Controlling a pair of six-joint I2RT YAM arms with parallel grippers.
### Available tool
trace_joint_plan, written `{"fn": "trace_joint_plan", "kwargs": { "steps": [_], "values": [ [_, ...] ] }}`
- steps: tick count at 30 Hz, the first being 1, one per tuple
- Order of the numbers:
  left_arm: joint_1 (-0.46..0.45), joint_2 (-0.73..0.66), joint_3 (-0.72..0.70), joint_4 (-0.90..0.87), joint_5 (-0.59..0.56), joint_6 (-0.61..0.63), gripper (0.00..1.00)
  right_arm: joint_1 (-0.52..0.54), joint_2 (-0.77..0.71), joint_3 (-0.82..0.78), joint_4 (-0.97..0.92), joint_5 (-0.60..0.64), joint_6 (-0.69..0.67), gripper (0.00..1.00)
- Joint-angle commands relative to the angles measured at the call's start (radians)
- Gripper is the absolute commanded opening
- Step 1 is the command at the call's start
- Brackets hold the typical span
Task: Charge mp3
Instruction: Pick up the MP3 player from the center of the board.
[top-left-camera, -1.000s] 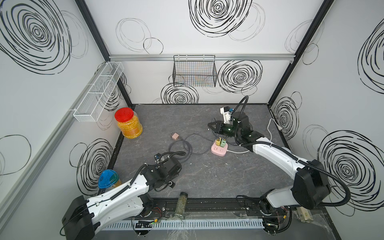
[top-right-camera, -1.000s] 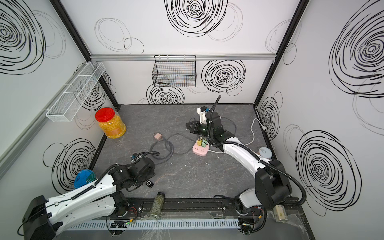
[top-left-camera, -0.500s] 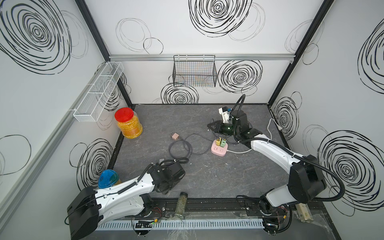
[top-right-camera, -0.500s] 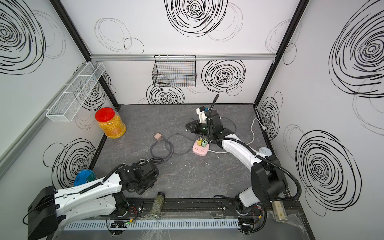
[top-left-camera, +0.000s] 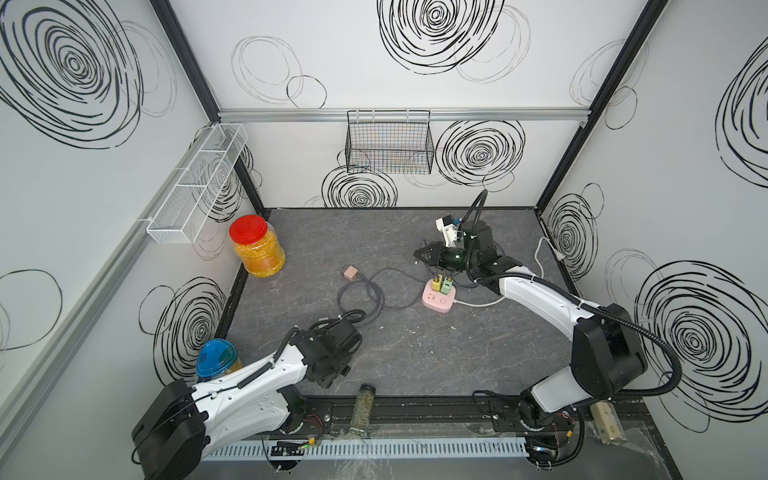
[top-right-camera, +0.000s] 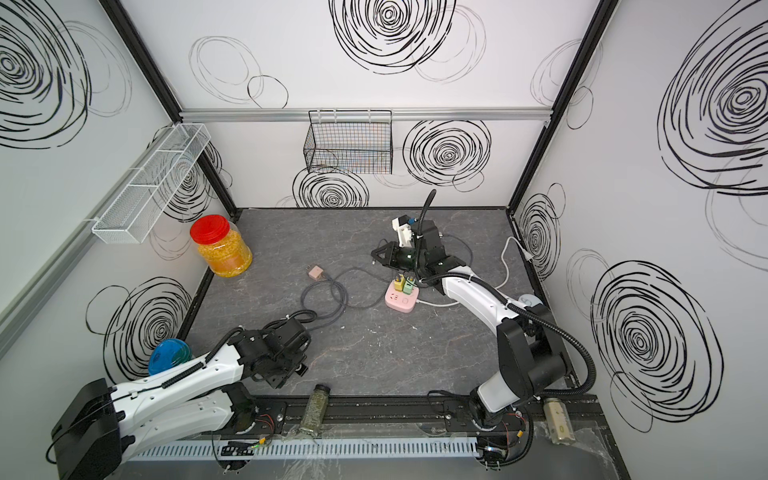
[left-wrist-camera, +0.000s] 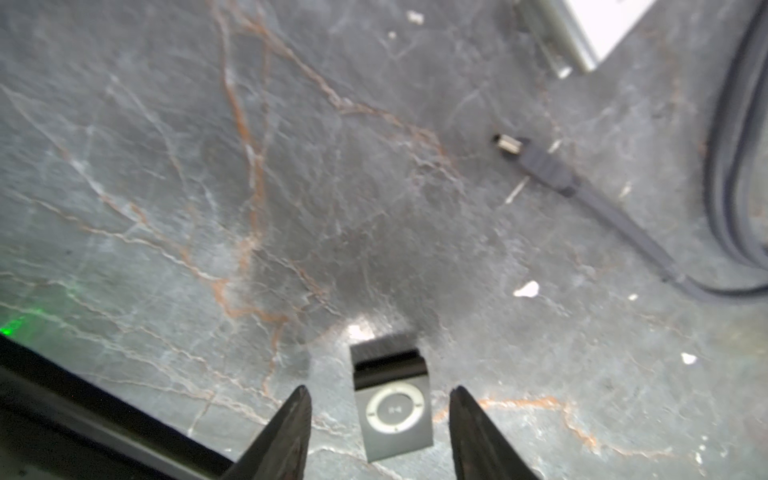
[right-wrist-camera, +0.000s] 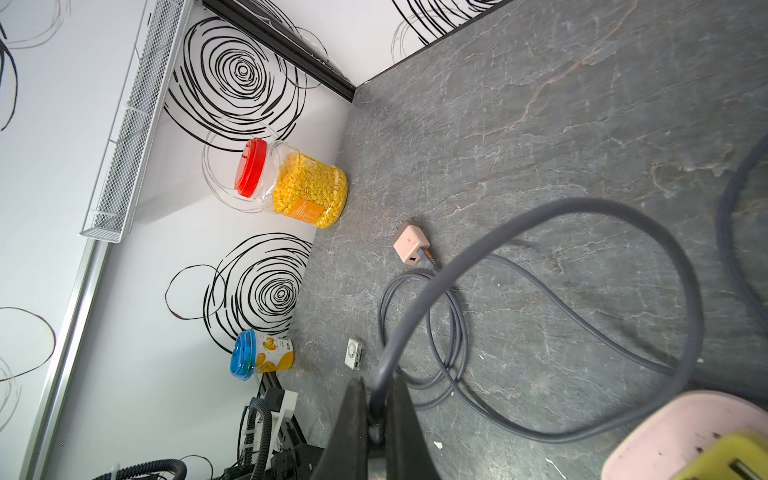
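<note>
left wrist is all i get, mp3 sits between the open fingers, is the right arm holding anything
Observer: Yes, the right gripper is shut on the grey cable.
Operator: is the charger plugged in
Observer: No, the pink charger lies loose, apart from the power strip.
Operator: room on the strip
Observer: A yellow plug and a green plug fill its far end; the rest looks free.

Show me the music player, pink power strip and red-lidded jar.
music player (left-wrist-camera: 392, 410), left wrist view, its control wheel.
pink power strip (top-left-camera: 437, 299), in a top view, its top face.
red-lidded jar (top-left-camera: 248, 227), in a top view, its lid.
</note>
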Motion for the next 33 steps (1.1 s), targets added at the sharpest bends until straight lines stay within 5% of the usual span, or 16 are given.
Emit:
{"fn": "trace_joint_plan", "kwargs": {
  "steps": [1, 33],
  "values": [
    [-0.001, 0.009, -0.009, -0.03, 0.009, -0.023, 0.57, -0.005, 0.007, 0.022, 0.027, -0.011, -0.011, 0.0],
    [0.046, 0.246, 0.109, 0.008, 0.079, 0.089, 0.46, -0.04, 0.003, -0.013, 0.014, -0.026, -0.029, 0.0]
  ]
}}
